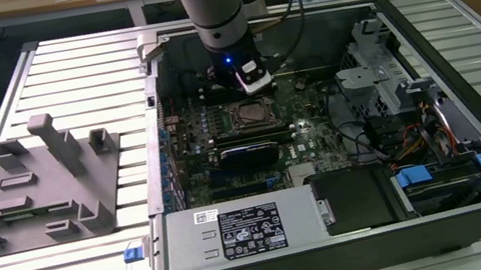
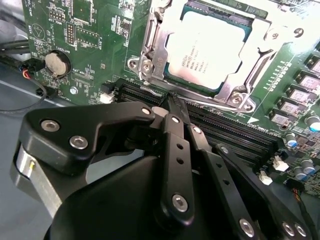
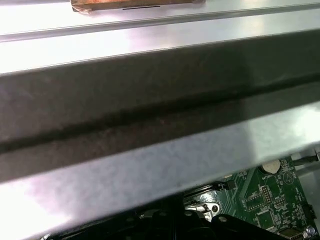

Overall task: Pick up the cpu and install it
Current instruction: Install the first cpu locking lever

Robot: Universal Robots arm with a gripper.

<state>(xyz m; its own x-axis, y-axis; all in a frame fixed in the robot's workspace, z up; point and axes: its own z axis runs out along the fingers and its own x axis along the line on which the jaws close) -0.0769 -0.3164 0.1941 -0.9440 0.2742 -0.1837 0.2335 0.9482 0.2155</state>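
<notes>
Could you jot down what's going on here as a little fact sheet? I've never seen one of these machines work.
setting: open computer case lying on a slatted metal table
cpu: already seated in the socket on the green motherboard, metal frame around it
claw: shut, empty, tips just beside the socket
arm: reaches down into the case from above
grey plastic tray: on the table, on the exterior view's left of the case
task state: chip in place, nothing held
</notes>
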